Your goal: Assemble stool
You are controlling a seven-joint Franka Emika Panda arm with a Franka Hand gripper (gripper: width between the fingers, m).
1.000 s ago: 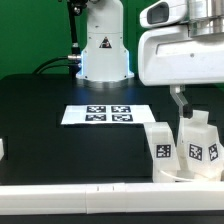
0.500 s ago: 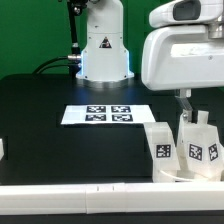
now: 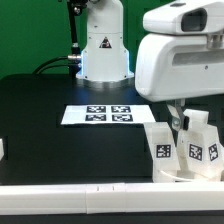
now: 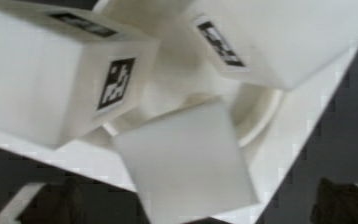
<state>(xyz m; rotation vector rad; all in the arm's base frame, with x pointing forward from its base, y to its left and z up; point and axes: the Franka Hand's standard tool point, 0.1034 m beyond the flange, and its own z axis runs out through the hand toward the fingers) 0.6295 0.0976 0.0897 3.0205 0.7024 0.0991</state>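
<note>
Item: stool point(image 3: 185, 160), white plastic, part-assembled. Location: near corner of the black counter point(image 3: 60, 140), at the exterior view's right, close against the white rail point(image 3: 90, 190) along the front edge.

Components seen: round seat point(image 3: 172, 174) lying flat; three chunky legs standing in it, one point(image 3: 160, 146) toward the exterior view's left, the others point(image 3: 197, 142) toward its right, two bearing square tags. Wrist view shows three legs point(image 4: 60, 75) point(image 4: 282, 45) close up with the seat's curved edge point(image 4: 261, 115) between them.

Handling, as judged: rigid moulded plastic, probably light; smooth faces, likely slippery. Tall legs look apt to tip if nudged sideways. Best hold: across two flat opposite faces of a leg, near its upper half, clear of the socket.

Pincer point(image 3: 178, 118): down among the leg tops, mostly hidden by the arm's housing; fingers show at the wrist view's lower corners. Apart or together: apart.

Also present: marker board point(image 3: 108, 114), mid-counter, well apart from the stool.
</note>
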